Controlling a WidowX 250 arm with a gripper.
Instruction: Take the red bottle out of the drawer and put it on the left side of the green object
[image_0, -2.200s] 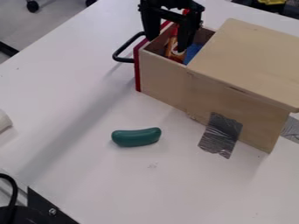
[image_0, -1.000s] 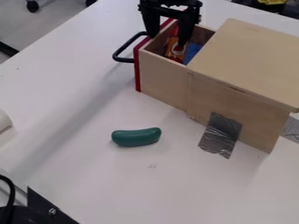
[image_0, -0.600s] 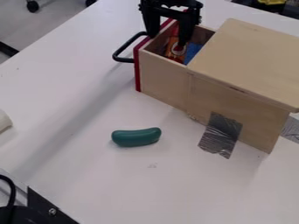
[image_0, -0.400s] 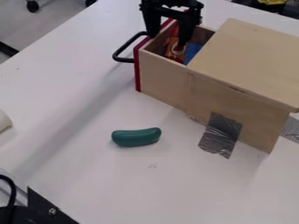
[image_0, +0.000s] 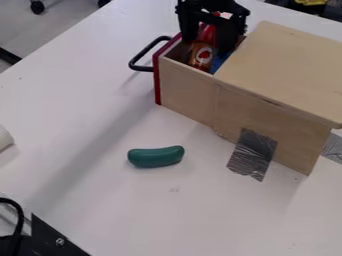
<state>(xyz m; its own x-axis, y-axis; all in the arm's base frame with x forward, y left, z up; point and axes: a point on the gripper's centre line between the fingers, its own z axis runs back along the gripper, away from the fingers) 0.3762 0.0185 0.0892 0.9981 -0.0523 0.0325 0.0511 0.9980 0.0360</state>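
Black pincer (image_0: 208, 44): set wide over the drawer (image_0: 184, 80), the red bottle (image_0: 202, 55) seated inside. Green object (image_0: 155, 156) rests on the counter (image_0: 100, 190), apart from the drawer.

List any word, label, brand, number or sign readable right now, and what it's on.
No readable text, numbers or signs.
Bottle in the drawer: has a label with a pale patch and a red mark; any wording is too small and blurred to read.
Green object: no print visible.
Grey tape: no print visible.
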